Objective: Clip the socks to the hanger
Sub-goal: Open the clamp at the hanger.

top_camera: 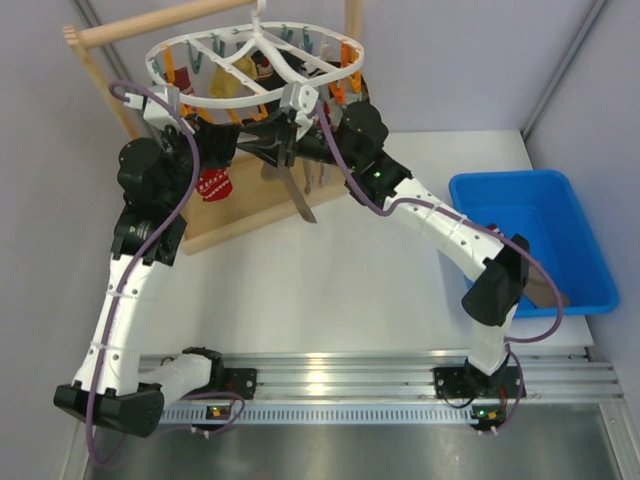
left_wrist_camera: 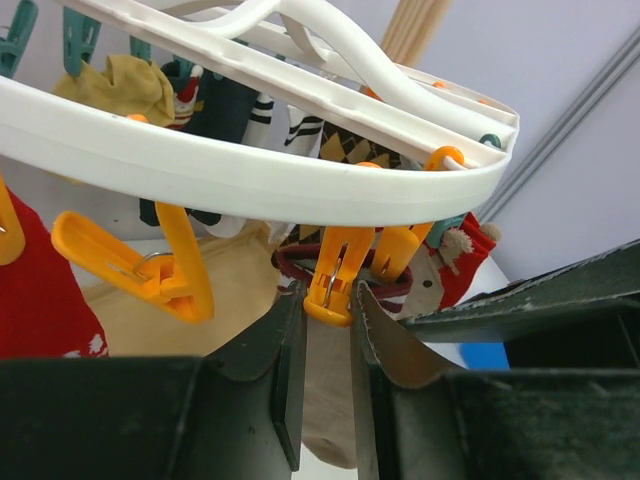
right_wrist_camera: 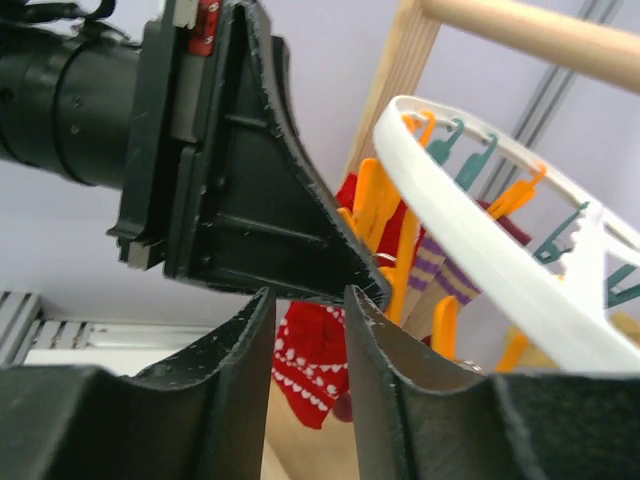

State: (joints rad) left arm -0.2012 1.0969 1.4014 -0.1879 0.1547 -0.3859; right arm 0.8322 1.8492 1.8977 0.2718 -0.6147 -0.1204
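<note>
The hanger [left_wrist_camera: 250, 175] hangs from the wooden frame [top_camera: 150, 24] at the back of the counter [top_camera: 330, 290], with several socks clipped round its ring. The left pincer [left_wrist_camera: 330, 300] reaches up from below and pinches an orange peg [left_wrist_camera: 335, 262] at the near rim, one finger on each side. A taupe sock [left_wrist_camera: 322, 405] hangs just beneath that peg, its top edge hidden. The right pincer [right_wrist_camera: 308, 295] sits close beside the left one. Its fingers stand a little apart in its own view, and I cannot tell whether they hold the sock. The step in hand looks like feeding the sock's edge into the peg. To do it well, the left should squeeze squarely so the peg neither twists nor slips out, and should steady the ring, which may swing on its hook. The right should lift the cuff well between the peg's teeth before the squeeze is eased.
</note>
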